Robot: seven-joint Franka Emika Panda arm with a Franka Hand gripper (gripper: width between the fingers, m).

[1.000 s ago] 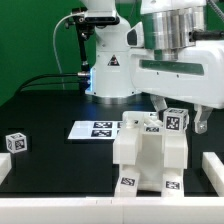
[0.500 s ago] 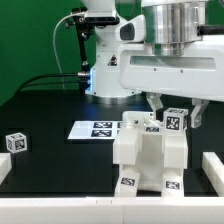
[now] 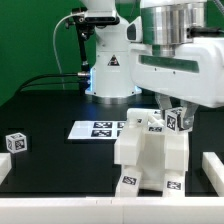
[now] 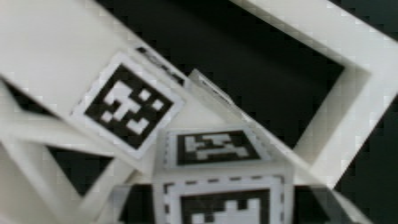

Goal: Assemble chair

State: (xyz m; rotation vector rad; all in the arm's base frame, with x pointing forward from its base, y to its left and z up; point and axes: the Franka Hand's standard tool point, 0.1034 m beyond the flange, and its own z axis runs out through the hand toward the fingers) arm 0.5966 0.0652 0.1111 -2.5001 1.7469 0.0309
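The chair (image 3: 148, 158) is a blocky white structure bearing tags, standing toward the exterior view's right. My gripper (image 3: 177, 112) reaches down over its top right corner. Its fingers are closed on either side of a small tagged chair part (image 3: 176, 122), which sits tilted on top of the structure. In the wrist view that tagged part (image 4: 217, 200) fills the space between the jaws, with a slanted tagged panel (image 4: 128, 100) of the chair behind it. The fingertips themselves are mostly in view on either side of the part.
A loose tagged white cube (image 3: 14, 142) lies at the exterior view's left. The marker board (image 3: 95, 129) lies behind the chair. White rails (image 3: 60, 205) border the front and the right side (image 3: 212, 165). The arm's base (image 3: 108, 72) stands at the back.
The fingers have closed from wide open onto the tagged part at the chair's top right. That part now looks tilted, and the arm has shifted slightly.
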